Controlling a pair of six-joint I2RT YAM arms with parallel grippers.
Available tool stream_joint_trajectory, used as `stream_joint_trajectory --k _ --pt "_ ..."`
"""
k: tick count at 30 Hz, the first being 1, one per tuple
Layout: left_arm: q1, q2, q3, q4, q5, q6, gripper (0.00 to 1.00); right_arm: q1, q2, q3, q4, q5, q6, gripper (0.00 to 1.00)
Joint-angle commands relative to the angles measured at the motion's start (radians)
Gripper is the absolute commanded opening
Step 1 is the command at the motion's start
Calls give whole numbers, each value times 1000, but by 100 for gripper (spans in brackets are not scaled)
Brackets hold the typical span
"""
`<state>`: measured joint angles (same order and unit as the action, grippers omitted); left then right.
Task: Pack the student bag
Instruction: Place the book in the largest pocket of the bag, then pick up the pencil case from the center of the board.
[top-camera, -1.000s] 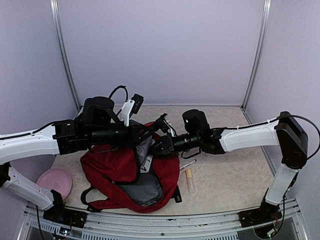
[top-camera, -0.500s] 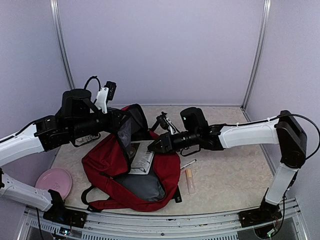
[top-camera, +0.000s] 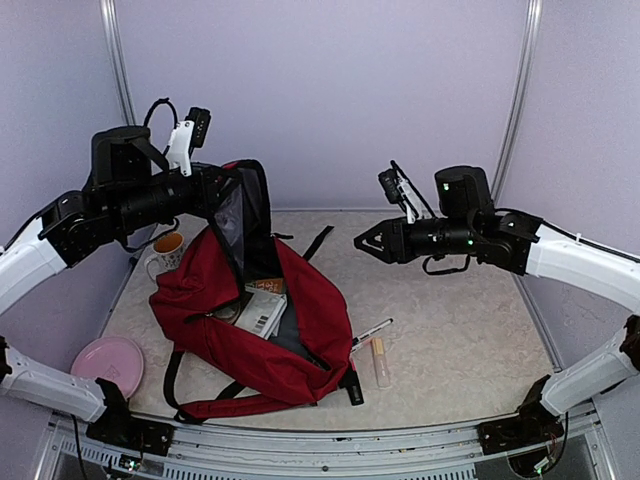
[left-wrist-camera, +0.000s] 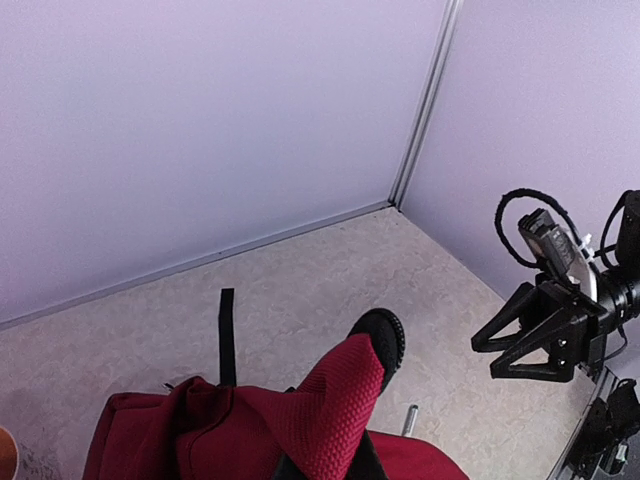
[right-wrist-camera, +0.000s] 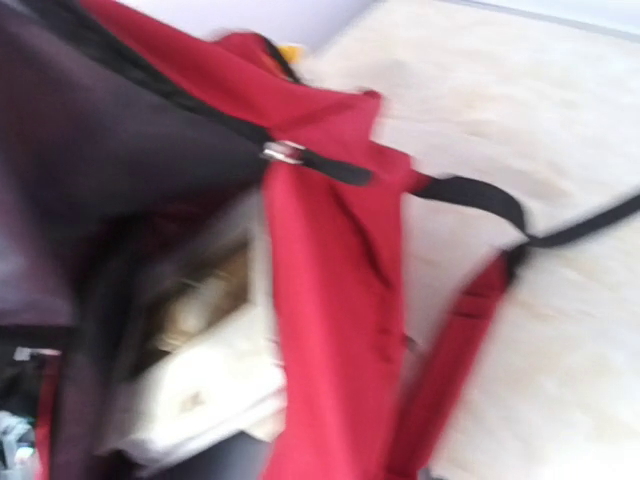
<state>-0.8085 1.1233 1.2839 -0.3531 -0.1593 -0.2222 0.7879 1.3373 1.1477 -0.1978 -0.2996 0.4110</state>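
The student bag (top-camera: 300, 330), a dark red backpack with black straps, lies open on the table with books (top-camera: 262, 310) inside. My left gripper (top-camera: 218, 190) is shut on the bag's top flap and holds it high, so the opening gapes. In the left wrist view the red fabric (left-wrist-camera: 335, 400) rises from between my jaws. My right gripper (top-camera: 368, 242) is open and empty, in the air to the right of the bag; it also shows in the left wrist view (left-wrist-camera: 530, 340). The right wrist view is blurred and shows the bag (right-wrist-camera: 330, 300) and the books (right-wrist-camera: 200, 380).
A cup (top-camera: 167, 245) stands left of the bag. A pink plate (top-camera: 110, 360) lies at the near left. A pen (top-camera: 372, 332), a pale tube (top-camera: 380, 362) and a black marker (top-camera: 352, 388) lie right of the bag. Walls enclose the back and sides.
My left gripper has lifted the bag's flap up and to the left, opening the bag wide. My right gripper has pulled back from the opening, up and to the right.
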Motion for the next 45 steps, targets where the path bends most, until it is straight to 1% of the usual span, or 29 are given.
stream_joint_trajectory --k 1,4,8,11,13,17,20,22,25,28,31,35,38,41,45 --pt "0 81 167 215 127 97 0 -31 -50 10 -127 96 -64 47" --pt "-6 176 308 226 177 136 0 -58 -76 23 -171 119 -76 47" --pt "-32 291 470 233 196 206 0 -89 -127 15 -205 141 -91 48" --pt "-64 348 525 249 194 261 0 -103 -174 6 -218 152 -97 49" --pt "-70 377 531 255 158 260 0 -106 -202 -3 -220 146 -106 49" --pt "-43 425 511 220 39 214 0 -106 -238 -19 -224 94 -130 49" --pt "14 442 482 200 -30 162 0 -98 -268 -58 -162 -32 -151 47" --pt "52 446 459 200 -50 139 0 -64 -288 -91 -94 -115 -166 46" --pt "98 444 436 198 -74 121 0 64 -265 -120 -38 -136 -224 46" --pt "145 424 424 199 -92 112 0 199 -181 -114 -50 -153 -308 48" --pt "174 386 410 198 -100 111 0 275 -92 -118 -71 -185 -357 48" --pt "207 330 379 203 -106 110 0 325 -13 -138 -70 -132 -393 50" --pt "224 303 331 202 -90 112 0 343 35 -183 12 -115 -407 50" --pt "235 277 249 224 -57 110 0 346 83 -227 107 -95 -408 50" --pt "239 254 166 254 -31 110 0 345 164 -284 182 -26 -361 50"
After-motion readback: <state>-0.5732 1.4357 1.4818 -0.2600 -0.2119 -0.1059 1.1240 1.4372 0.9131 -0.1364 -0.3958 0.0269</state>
